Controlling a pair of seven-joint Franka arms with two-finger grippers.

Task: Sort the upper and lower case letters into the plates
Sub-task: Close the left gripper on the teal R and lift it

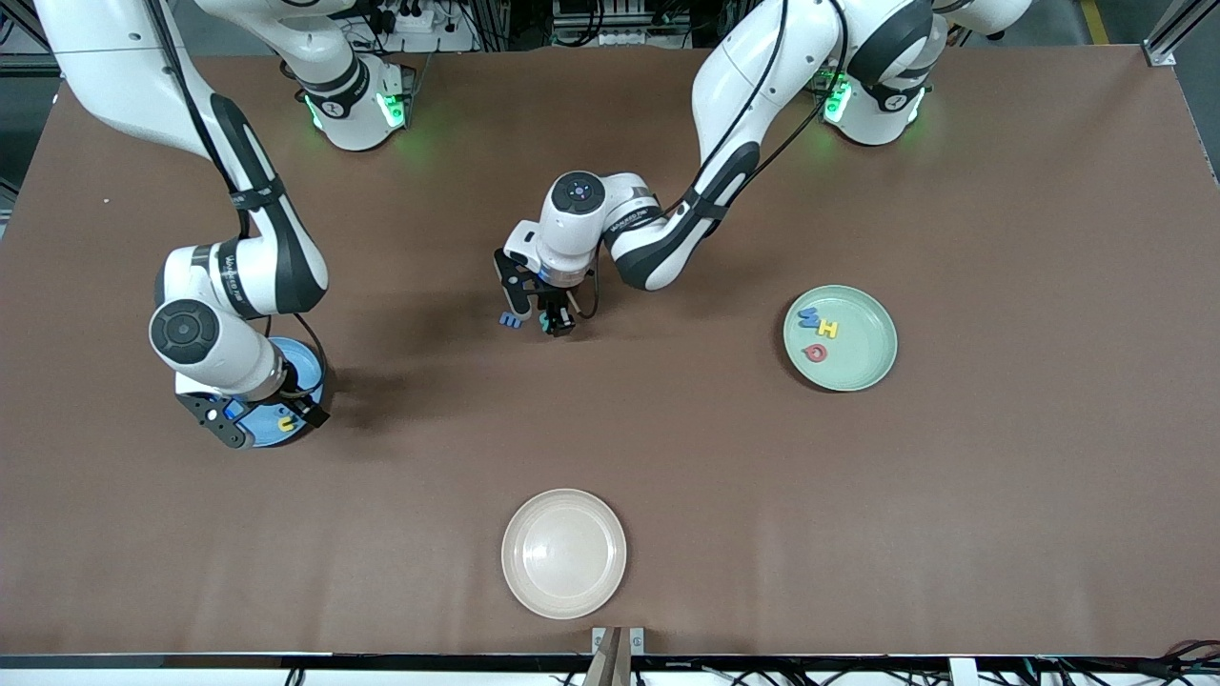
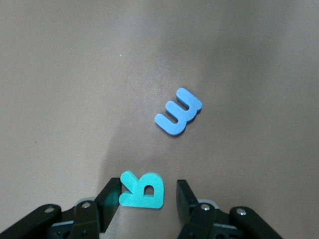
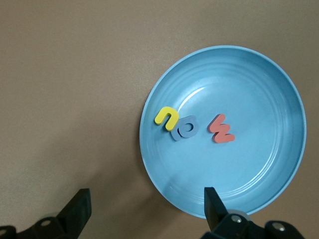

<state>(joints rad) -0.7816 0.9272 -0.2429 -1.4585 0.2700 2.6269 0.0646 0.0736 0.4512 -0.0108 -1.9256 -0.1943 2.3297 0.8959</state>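
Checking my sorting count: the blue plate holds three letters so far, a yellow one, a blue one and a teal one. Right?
Not quite. In the right wrist view the blue plate holds a yellow letter, a blue letter and a red-pink letter, not a teal one. Three is correct.

You have a round, shallow, cream-white plate (image 1: 563, 554) with a raised rim sitting low in the front view, just left of centre, and nothing lies in it. It rests on a flat brown matte tabletop (image 1: 1001, 495) that fills nearly the whole frame. At the bottom edge, directly below that plate, a small grey metal bracket (image 1: 618, 641) pokes up over the table's rim.
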